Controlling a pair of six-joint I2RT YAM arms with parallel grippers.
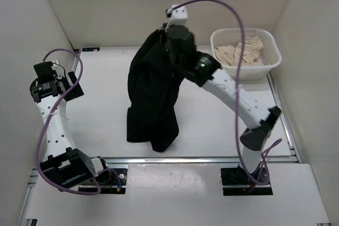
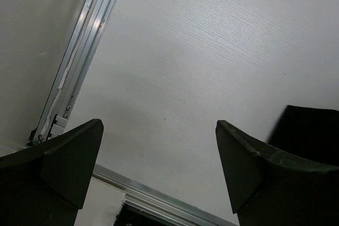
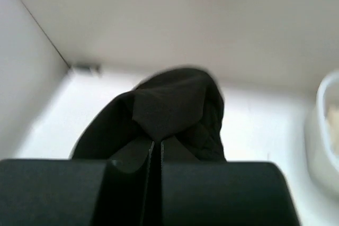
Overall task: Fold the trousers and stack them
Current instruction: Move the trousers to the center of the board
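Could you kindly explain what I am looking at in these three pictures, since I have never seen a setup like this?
The machine is a pair of robot arms bolted at the near edge of a white table. The overhead picture comes from a fixed camera above and behind them; the other two come from small cameras on each wrist, so each shows its own fingers.

The right gripper is shut on the black trousers, holding them up so that the fabric hangs down and its lower end rests on the table. The left gripper is open and empty, off to the left side, looking at bare table.

At the far right stands a white basket with a beige cloth in it.
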